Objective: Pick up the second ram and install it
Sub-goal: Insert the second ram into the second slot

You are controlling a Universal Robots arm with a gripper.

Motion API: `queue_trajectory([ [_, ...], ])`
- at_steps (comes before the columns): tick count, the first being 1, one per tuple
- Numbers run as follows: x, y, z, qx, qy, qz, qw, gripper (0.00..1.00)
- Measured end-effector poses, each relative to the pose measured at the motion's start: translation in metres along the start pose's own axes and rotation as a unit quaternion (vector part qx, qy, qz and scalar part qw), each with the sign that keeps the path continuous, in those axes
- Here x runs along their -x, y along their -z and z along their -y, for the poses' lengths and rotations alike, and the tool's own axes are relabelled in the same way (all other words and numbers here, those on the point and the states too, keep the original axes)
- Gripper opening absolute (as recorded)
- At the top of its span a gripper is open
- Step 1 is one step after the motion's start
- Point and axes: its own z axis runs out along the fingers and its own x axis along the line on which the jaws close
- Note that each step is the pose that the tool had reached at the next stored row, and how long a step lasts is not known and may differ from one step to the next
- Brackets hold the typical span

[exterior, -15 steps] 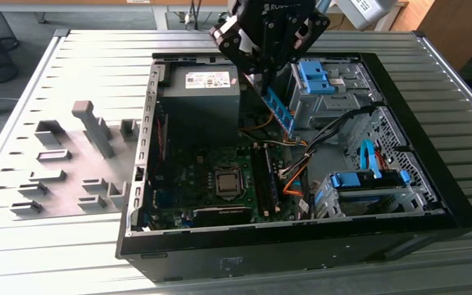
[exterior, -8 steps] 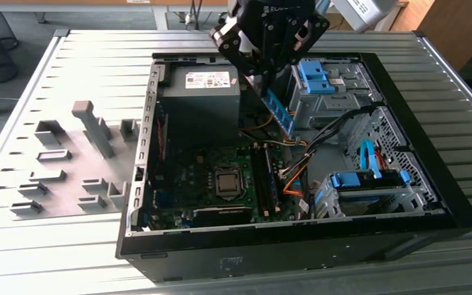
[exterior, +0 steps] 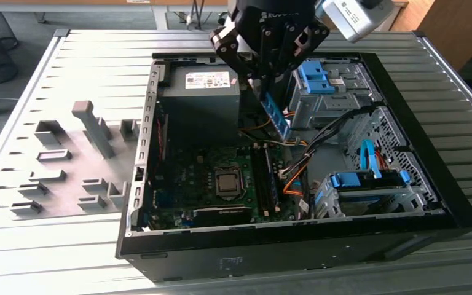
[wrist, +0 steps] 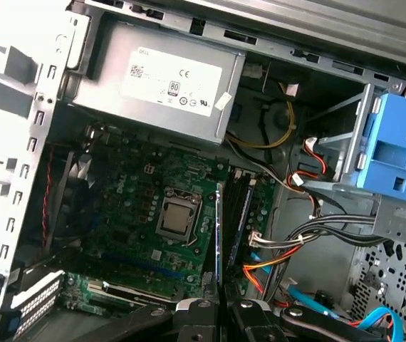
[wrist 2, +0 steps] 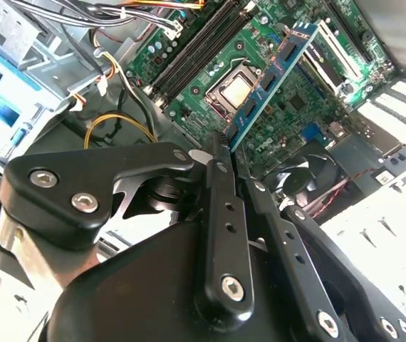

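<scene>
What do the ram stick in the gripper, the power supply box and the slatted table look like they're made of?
The second ram: blue circuit-board laminate, probably fibreglass, matte, carrying black chips. The power supply box: bare sheet metal, dull grey, with folded edges and a paper label. The table: ribbed pale-grey slats with a soft sheen, likely aluminium, though painted steel is possible.

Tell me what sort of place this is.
Likely a robotics lab or workshop bench: an open computer case lies on a slatted metal table beside grey fixture blocks, with the claw holding the second ram over it.
</scene>
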Motion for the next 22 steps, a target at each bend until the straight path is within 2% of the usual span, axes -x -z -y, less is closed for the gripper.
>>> queue_trajectory([
  [3,0.0001,-0.0032,0.0,-0.0004,-0.018,-0.0001,0.9998,0.14],
  [6,0.0001,-0.0061,0.0,-0.0012,-0.043,-0.0002,0.9991,0.14],
  [10,0.0,-0.0088,0.0,-0.0026,-0.074,-0.0004,0.9972,0.14],
  [13,0.0,-0.0098,0.0,-0.0036,-0.097,-0.0006,0.9952,0.14],
  [22,0.0,-0.0099,0.0,-0.0037,-0.1,-0.0006,0.995,0.14],
])
